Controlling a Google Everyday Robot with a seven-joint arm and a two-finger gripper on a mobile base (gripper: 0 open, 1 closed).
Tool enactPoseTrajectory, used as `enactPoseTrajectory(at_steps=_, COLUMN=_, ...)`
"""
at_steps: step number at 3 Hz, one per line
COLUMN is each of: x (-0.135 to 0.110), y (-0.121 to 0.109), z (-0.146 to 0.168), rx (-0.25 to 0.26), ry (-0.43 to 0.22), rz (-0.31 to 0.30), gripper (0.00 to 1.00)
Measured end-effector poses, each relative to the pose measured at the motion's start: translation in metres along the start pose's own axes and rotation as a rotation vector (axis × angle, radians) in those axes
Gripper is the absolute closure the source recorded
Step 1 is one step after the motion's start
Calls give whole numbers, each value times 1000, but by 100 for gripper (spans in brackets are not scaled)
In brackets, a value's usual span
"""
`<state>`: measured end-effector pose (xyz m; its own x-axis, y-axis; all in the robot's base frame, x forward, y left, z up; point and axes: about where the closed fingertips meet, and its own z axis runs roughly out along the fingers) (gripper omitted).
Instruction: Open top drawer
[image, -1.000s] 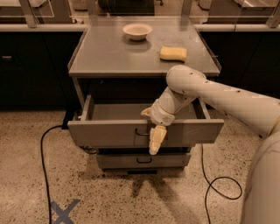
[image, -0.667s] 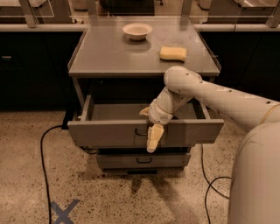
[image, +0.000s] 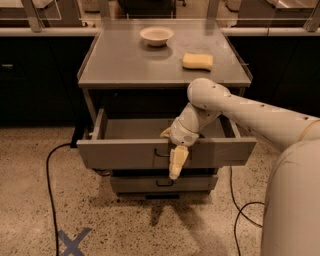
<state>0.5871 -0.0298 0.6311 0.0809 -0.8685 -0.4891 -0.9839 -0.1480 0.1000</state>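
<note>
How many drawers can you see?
2. The top drawer is pulled open, with the gripper at its front; a narrower drawer sits beneath. Others may be hidden.

White arm (image: 250, 112), yellowish jaws at its tip

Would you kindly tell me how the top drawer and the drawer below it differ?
The top drawer is pulled out, its inside showing; the lower drawer sits pushed back. The top drawer's front is wider and taller than the lower drawer's. The claw hangs in front of the top drawer, by its handle, above the lower drawer. Both are grey, each with a dark handle at centre.
</note>
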Motion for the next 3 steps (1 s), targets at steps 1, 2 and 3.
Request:
enactPoseTrajectory(at_steps=1, x=-4, y=17, z=-1, rx=-16, ry=-3, rz=12, gripper=0)
enactPoseTrajectory(at_steps=2, x=-5, y=16, z=0, rx=-14, ry=-3, rz=10, gripper=0)
enactPoseTrajectory(at_steps=3, x=-20, y=28, z=-10, rx=-30, ry=45, rz=-6, gripper=0)
